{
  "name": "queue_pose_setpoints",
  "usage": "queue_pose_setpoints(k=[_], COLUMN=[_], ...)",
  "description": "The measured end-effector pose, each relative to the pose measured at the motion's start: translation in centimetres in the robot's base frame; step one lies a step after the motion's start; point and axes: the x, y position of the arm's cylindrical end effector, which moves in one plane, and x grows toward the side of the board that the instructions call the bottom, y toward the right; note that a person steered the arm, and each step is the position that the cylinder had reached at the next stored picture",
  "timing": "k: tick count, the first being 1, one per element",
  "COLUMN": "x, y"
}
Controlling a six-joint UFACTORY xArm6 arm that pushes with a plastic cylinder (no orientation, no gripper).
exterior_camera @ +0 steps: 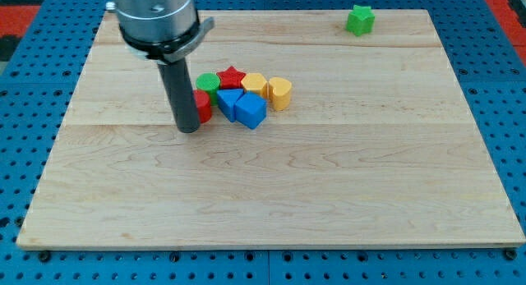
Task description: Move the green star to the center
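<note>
Green star [359, 20] sits alone near the view's top right corner of the wooden board [329, 195], close to the top edge and well apart from all other blocks. It stands flat on the wood and nothing touches it.

The rest of the blocks are together in one tight cluster, a little to the left of the middle and in the upper half of the board. In this cluster the red star [233, 75] is at the top, with a green round block [207, 82] just beside it on the view's left. A yellow block [254, 83] lies on the right of the red star, and a yellow heart-like block [280, 93] is the last one on the view's right. In front of them, toward the view's bottom, are two blue blocks: a smaller blue one [228, 101] and a blue cube-like block [251, 111], touching each other. A red block [202, 108] is at the left end of the cluster, partly hidden behind the rod.

My tip [188, 129] rests on the board at the left side of the cluster, just beside the red block and seemingly touching it. It is far from the green star. The arm carries only the straight dark rod [179, 92], so it has no jaws that could open, close, or grasp anything. A blue pegboard [49, 71] surrounds the board.
</note>
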Motion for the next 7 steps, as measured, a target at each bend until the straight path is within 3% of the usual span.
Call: queue_pose_setpoints(k=[1, 2, 3, 4, 5, 7], x=[2.3, 2.9, -0.9, -3.4, -3.0, 2.1], y=[0.5, -2.7, -8.4, -5.5, -1.1, 0.3])
